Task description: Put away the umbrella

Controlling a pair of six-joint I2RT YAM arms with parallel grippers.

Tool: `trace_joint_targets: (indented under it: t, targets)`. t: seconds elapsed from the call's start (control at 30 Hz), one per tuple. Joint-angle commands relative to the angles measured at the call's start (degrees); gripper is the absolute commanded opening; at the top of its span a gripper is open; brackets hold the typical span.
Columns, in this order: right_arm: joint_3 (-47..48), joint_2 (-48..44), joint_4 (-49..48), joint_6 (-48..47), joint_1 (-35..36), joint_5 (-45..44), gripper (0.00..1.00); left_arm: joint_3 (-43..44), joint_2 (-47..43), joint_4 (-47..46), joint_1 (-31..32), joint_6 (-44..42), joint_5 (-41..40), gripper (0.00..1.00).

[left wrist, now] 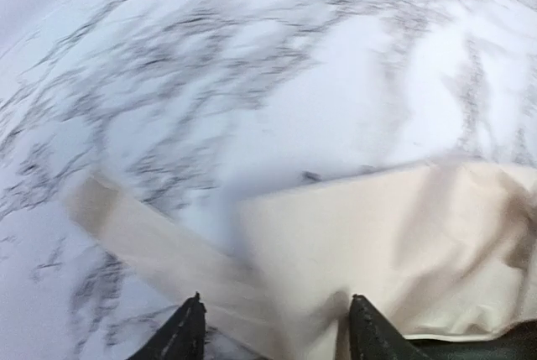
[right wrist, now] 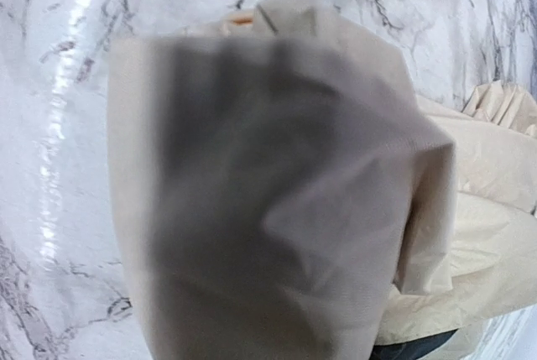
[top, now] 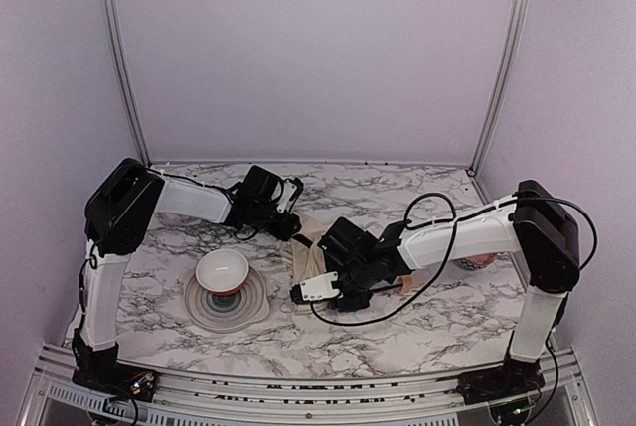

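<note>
Fabric of the umbrella (top: 303,247) lies crumpled on the marble table (top: 417,332), just right of the white bowl (top: 222,269) and slightly beyond it, between the two arms. Left gripper (left wrist: 277,331): fingers stand apart over a cream panel and its strap (left wrist: 143,238), with no pinch evident; this spacing suits straddling a fold. Right gripper (top: 303,290), near the bowl's right side: cloth drapes across its camera, so jaw state cannot be determined. Judgement: canopy is loose and needs gathering before stowing.
</note>
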State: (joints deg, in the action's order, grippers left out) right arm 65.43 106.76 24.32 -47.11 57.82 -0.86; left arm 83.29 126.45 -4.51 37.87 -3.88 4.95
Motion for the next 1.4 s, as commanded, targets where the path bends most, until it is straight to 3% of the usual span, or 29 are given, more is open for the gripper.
trace_joint_targets:
  t: [0.0, 0.1, 0.3, 0.5, 0.63, 0.73, 0.83, 1.07, 1.23, 1.37]
  targets:
    - [-1.86, 1.30, 10.89, 5.37, 1.06, 12.13, 0.33, -3.78, -6.07, -1.67, -3.82, 3.17, -9.26, 0.65]
    - [-0.42, 2.91, 13.12, 7.74, 0.99, 15.89, 0.32, -10.86, -14.58, -9.79, -4.17, 1.98, -7.76, 0.69]
    - [3.00, 6.70, 16.20, 12.93, -2.12, 23.02, 0.29, -23.72, -32.20, -13.88, -1.90, -1.19, -2.10, 0.64]
    - [5.94, 10.79, 17.43, 17.48, -7.94, 33.54, 0.26, -40.57, -50.83, -14.38, 9.75, -16.56, 1.13, 0.57]
    - [7.79, 14.00, 19.53, 16.97, -8.96, 38.42, 0.26, -49.35, -56.66, -14.77, 16.98, -24.41, 1.58, 0.56]
    - [8.82, 16.04, 20.98, 16.27, -9.21, 40.95, 0.25, -52.31, -55.95, -14.82, 22.59, -32.27, -0.20, 0.63]
    - [9.60, 17.75, 22.76, 15.54, -9.30, 42.86, 0.25, -53.25, -51.83, -16.86, 26.00, -37.71, -1.64, 0.76]
    - [11.66, 20.95, 26.39, 14.04, -9.22, 46.03, 0.24, -51.68, -39.09, -28.39, 28.38, -44.03, -5.38, 0.92]
    - [11.83, 21.26, 26.80, 13.38, -9.22, 46.39, 0.25, -47.12, -29.18, -28.50, 28.45, -42.90, -11.08, 0.90]
    - [12.55, 21.50, 27.59, 12.66, -9.23, 46.41, 0.25, -46.25, -25.34, -28.19, 28.49, -42.91, -16.48, 0.71]
